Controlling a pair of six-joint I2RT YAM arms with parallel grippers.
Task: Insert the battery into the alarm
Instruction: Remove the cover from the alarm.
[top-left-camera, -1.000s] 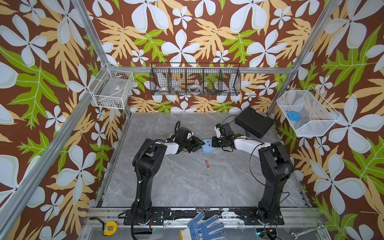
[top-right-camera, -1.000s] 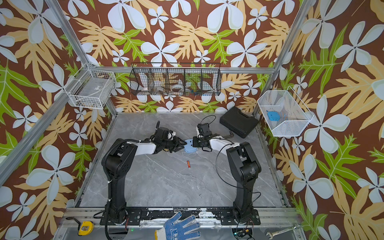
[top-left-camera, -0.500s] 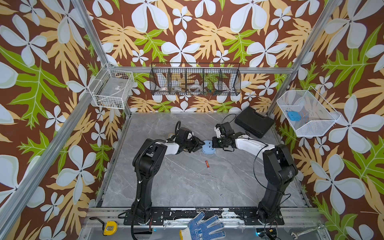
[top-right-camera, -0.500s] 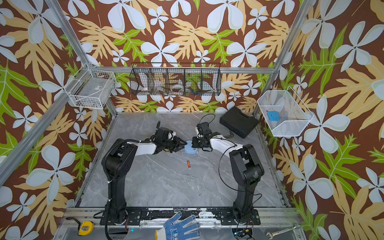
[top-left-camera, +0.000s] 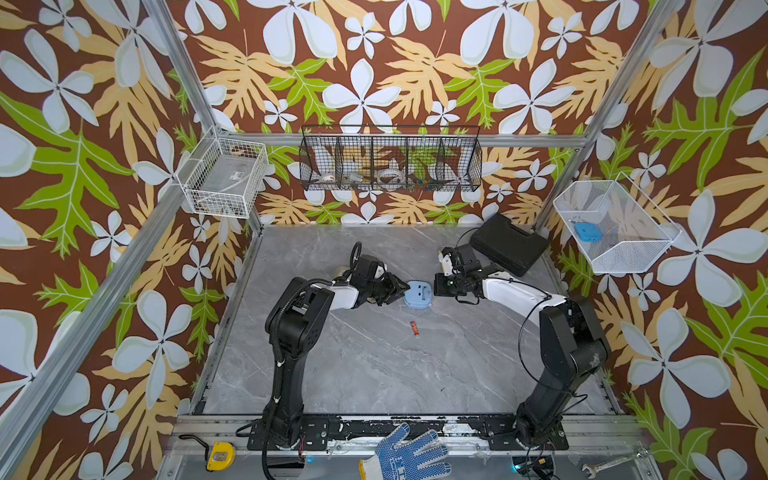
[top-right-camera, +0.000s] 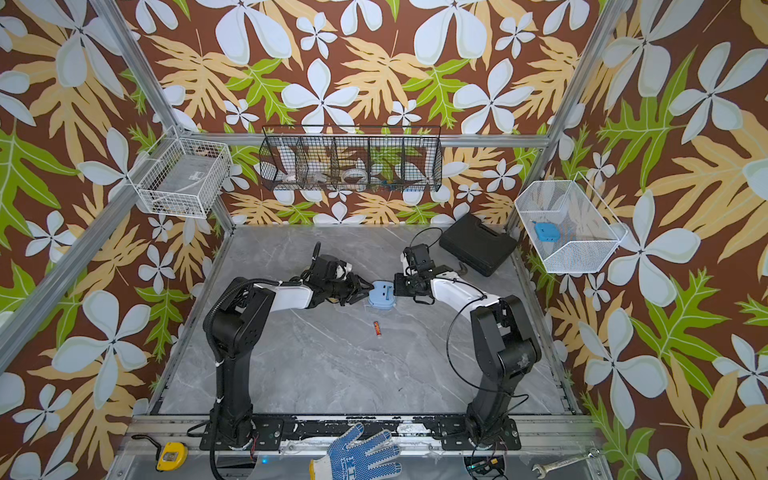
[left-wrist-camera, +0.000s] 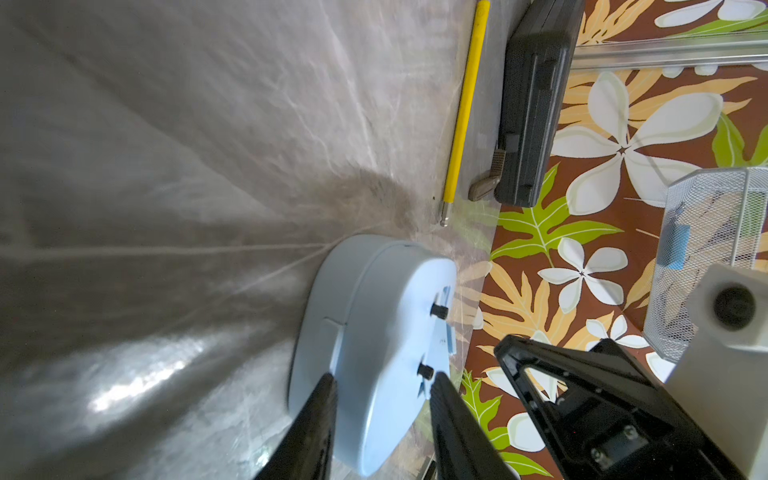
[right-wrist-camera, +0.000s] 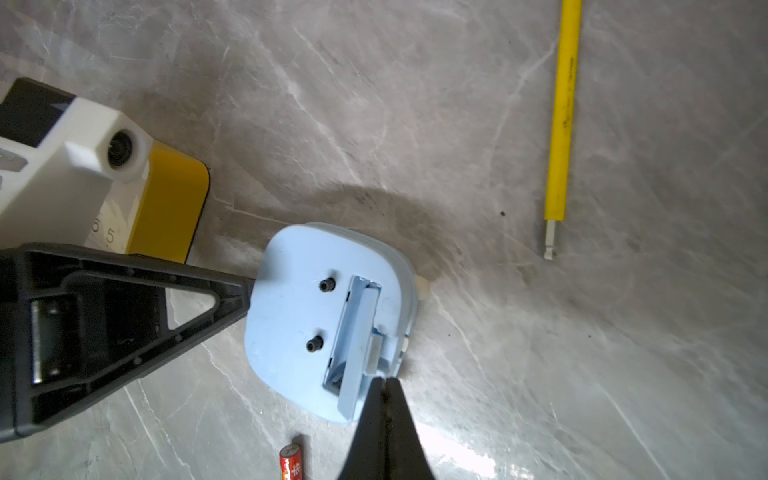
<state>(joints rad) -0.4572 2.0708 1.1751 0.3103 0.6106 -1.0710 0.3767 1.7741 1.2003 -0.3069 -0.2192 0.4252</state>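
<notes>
Pale-blue alarm (top-left-camera: 417, 294) back-up, hatch (right-wrist-camera: 357, 345) ajar; red battery (top-left-camera: 414, 328) flat nearby.

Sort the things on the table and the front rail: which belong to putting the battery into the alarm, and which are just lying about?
Belong to the job:
alarm
battery cover, ajar
battery

Just lying about:
black case
yellow rod
glove
tape measure
wrench

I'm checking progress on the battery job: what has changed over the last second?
The right arm swung its elbow outward to its right, its shut right tool drawing back up and to the right from the raised battery cover of the alarm. The alarm seems to have shifted slightly forward. The left tool still clamps the alarm; the battery still lies on the table.
</notes>
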